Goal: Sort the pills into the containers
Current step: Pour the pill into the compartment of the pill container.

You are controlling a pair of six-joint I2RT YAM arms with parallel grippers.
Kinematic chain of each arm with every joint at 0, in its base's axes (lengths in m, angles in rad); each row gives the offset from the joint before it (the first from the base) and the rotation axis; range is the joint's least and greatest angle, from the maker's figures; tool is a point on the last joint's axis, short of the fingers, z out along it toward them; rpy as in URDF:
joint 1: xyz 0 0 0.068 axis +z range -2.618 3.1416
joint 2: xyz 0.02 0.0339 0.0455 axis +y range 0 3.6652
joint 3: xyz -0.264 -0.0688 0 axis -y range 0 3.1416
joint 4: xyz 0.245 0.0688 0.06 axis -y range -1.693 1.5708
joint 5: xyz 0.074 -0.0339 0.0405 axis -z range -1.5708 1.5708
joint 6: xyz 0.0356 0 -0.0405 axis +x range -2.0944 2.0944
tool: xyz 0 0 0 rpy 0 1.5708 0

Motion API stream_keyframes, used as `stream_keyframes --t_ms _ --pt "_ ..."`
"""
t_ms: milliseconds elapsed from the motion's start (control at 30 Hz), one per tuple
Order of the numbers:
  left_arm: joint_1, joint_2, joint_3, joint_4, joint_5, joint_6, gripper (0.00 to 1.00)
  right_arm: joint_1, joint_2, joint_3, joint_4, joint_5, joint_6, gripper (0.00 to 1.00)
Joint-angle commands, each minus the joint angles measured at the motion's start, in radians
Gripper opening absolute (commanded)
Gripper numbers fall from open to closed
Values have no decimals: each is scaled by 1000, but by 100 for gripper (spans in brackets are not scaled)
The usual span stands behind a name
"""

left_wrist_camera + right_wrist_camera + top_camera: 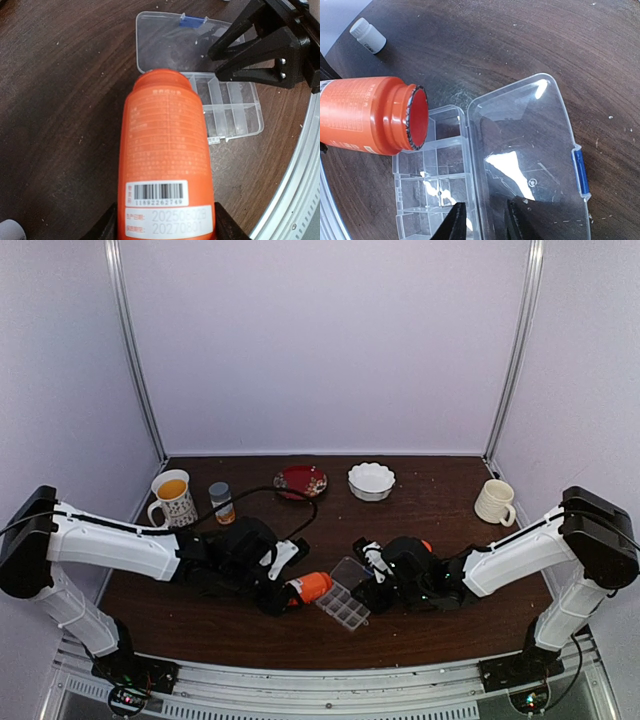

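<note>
My left gripper (285, 595) (165, 227) is shut on an orange bottle (312, 587) (165, 150). The bottle lies tilted, its open mouth (417, 117) over the back corner of the clear pill box (345, 605) (230, 107) (440, 170). The box's lid (530, 150) lies open flat, with a blue latch. The cells look empty and I see no pills, in the bottle mouth either. My right gripper (368, 580) (485, 215) is narrowly open, its fingers straddling the box's hinge, one over the cells and one over the lid. It also shows in the left wrist view (215, 62).
At the back stand a mug of orange liquid (172, 498), a small amber bottle (221, 502), a red plate (301, 481), a white scalloped bowl (371, 481) and a cream mug (495, 502). A small white bottle (367, 36) lies nearby. The metal table rail (295, 200) is close.
</note>
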Motion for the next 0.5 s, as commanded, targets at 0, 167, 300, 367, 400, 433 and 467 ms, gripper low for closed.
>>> stream_keyframes --t_ms 0,167,300,367,400,433,467 --pt "-3 -17 63 -76 -9 0 0 8 7 20 0 14 -7 28" --pt "-3 -74 94 -115 -23 3 0 9 1 14 4 16 -4 28" --pt "-3 -69 81 -93 -26 7 0 8 8 19 0 15 -4 28" --pt "-2 -47 70 -73 -17 6 0 9 10 22 0 15 -5 28" --pt "-3 -33 65 -60 -11 6 0 9 9 21 -2 14 -5 28" --pt "-3 -15 62 -51 -6 6 0 9 10 22 -1 14 -5 28" --pt "-3 1 64 -49 -3 6 0 9 10 23 -2 14 -5 28"
